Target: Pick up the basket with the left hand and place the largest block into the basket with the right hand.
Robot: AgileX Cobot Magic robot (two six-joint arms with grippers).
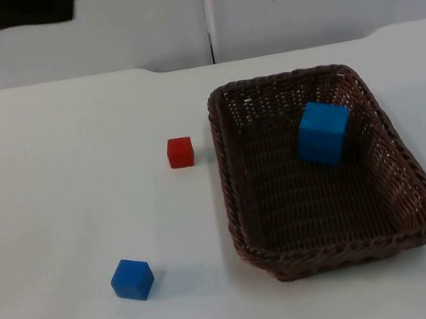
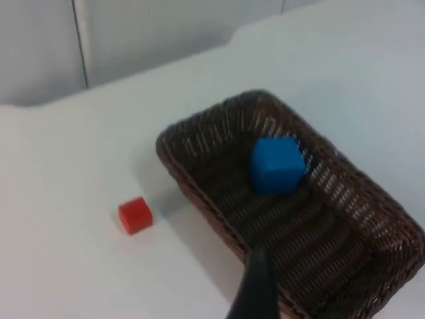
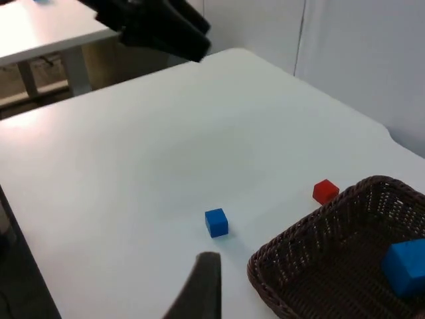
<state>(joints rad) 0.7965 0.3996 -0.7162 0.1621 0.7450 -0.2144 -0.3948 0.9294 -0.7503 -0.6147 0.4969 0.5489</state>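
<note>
Both grippers' states I can't tell. Large blue block [image 1: 324, 132] sits inside the basket [image 1: 241, 204]. I'd judge the wicker light and stiff; take its rim nearest the red block [image 1: 180, 152].

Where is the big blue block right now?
In the top view the large blue cube sits inside the brown woven wicker basket, near its far right wall; the small red cube lies on the table left of the basket.
</note>
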